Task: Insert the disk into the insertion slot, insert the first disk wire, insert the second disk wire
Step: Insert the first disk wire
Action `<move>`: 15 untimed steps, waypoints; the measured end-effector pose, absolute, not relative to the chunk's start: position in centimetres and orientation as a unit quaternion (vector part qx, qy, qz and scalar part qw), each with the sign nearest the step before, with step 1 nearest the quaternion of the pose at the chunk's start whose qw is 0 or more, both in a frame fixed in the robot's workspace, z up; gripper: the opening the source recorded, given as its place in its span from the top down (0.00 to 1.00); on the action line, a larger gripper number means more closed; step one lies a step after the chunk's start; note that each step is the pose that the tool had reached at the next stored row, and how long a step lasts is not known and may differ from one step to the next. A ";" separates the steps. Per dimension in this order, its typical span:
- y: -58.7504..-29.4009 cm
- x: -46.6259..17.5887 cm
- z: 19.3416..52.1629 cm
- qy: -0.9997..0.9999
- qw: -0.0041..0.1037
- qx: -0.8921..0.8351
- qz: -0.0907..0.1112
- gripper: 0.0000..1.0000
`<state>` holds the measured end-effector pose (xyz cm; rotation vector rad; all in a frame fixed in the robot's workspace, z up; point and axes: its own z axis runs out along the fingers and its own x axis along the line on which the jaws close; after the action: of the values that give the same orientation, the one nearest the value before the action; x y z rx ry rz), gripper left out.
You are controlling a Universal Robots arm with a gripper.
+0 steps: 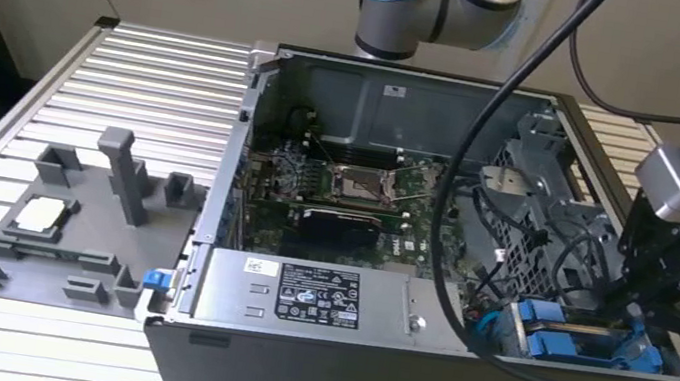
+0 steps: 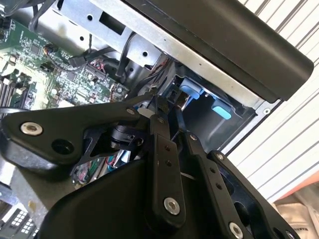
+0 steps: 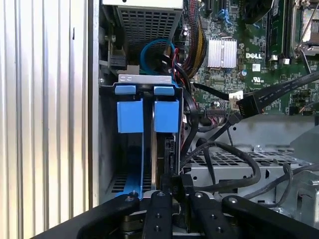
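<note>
Computer case [image 1: 326, 376], side panel off, lies on a slatted metal table [image 1: 154, 82]. In the exterior view the motherboard [image 1: 354, 193] sits in the middle of the case. A grey labelled power-supply box [image 1: 297, 295] lies along the near edge, and a grey fixture tray [image 1: 48, 248] rests on the table toward the exterior view's left.

The black gripper [image 1: 632, 315] hangs over the case's near corner on the exterior view's right, directly above the insertion slot [image 3: 119, 181].

In the first wrist view, two bright blue tabs stand side by side at the far end of the slot. The disk [image 3: 165, 119] sits on edge inside the slot under the tab nearer the motherboard — its dark body runs from that tab toward the gripper. Beside it, the other side of the slot is empty.

The gripper's fingers [image 3: 159, 209] are drawn narrow, tips almost together at the disk's near end — they most likely pinch it. Black cables [image 3: 234, 164] loop just beside the slot.
</note>
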<state>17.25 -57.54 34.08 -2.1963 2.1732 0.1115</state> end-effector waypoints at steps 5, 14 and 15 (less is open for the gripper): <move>-57.5 17.2 33.9 0.703 0.025 -0.710 0.036 0.81; -57.6 17.2 33.2 0.704 0.025 -0.709 0.036 0.81; -57.6 17.2 33.1 0.704 0.025 -0.709 0.036 0.81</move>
<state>17.25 -57.59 33.12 -2.1923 2.1777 0.1106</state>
